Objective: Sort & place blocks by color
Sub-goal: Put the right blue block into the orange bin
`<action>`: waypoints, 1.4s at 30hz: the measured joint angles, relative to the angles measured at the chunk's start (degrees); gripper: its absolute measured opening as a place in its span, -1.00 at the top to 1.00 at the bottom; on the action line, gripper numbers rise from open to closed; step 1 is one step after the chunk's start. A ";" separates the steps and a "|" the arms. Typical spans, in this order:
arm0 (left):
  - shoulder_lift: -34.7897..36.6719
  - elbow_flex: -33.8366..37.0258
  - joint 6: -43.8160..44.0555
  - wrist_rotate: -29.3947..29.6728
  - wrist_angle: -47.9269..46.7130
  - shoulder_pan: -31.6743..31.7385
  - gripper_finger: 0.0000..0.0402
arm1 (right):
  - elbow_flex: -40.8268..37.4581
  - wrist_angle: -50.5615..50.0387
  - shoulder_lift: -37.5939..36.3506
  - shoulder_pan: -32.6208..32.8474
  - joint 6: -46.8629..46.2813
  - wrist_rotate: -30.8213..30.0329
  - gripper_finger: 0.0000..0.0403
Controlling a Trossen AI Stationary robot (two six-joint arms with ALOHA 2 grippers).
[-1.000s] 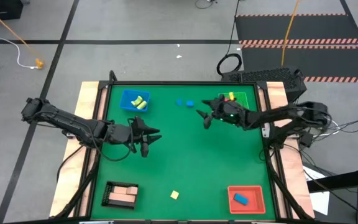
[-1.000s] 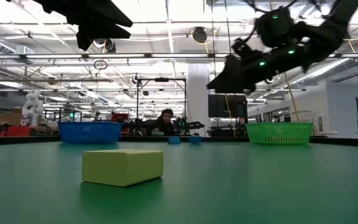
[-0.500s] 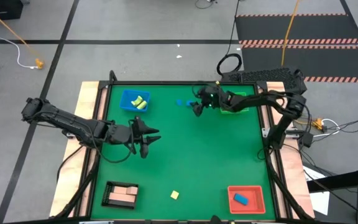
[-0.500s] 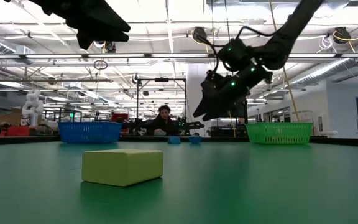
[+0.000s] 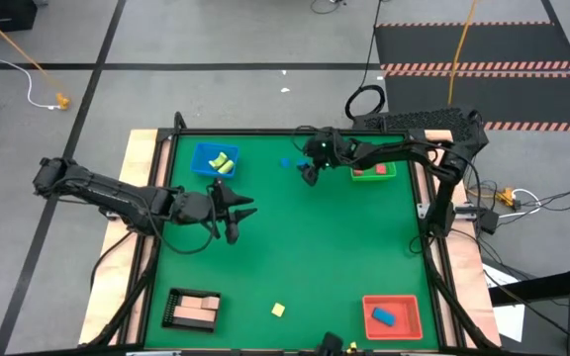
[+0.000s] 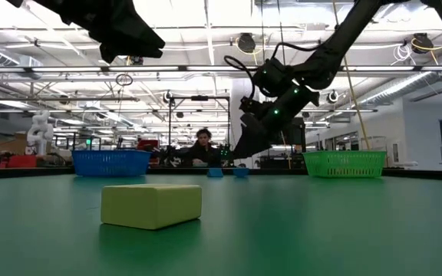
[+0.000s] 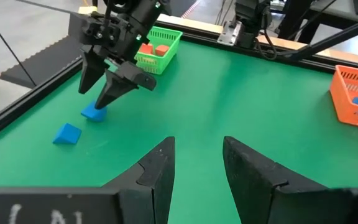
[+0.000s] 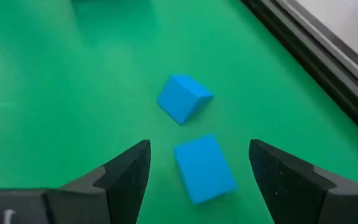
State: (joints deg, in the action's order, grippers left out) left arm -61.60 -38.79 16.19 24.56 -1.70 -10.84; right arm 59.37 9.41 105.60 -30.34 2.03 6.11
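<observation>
Two small blue blocks [image 8: 201, 168] [image 8: 182, 98] lie flat on the green table near its far edge, also seen in the left wrist view [image 7: 94, 112] [image 7: 67, 133]. My right gripper [image 8: 199, 148] is open and hovers just over the nearer one, a finger on either side, touching nothing; the high view shows this gripper [image 5: 309, 175] beside a blue block [image 5: 286, 162]. My left gripper [image 5: 234, 211] waits open over the table's left half. A yellow-green block [image 5: 278, 310] lies near the near edge.
A blue tray [image 5: 200, 150] holds yellow-green blocks, a green tray [image 5: 389, 158] red blocks, a red tray [image 5: 410, 303] a blue block, a black tray [image 5: 171, 297] pink blocks. A black rail [image 8: 316, 56] runs close behind the blue blocks. A person shows beyond the table in the low view.
My right gripper has swung from beside the green tray toward the table's far left and come down over the two blue blocks. The blocks have stayed where they were.
</observation>
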 joint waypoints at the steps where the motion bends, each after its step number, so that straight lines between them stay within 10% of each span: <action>1: 0.00 0.00 0.00 0.00 -0.06 0.05 0.32 | -0.02 -0.41 0.00 -0.14 0.19 0.02 -0.30; 29: 0.00 0.00 -3.69 0.02 -0.28 2.61 0.32 | -0.02 2.84 6.19 -1.06 10.62 -1.24 -0.29; 42: 0.00 0.00 -2.95 0.00 -0.26 2.63 0.32 | -0.02 1.23 5.62 -1.10 4.42 -1.82 0.43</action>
State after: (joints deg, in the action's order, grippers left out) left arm -61.60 -38.79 13.23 24.56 -1.96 -8.21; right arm 59.36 10.64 111.22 -31.44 6.45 4.29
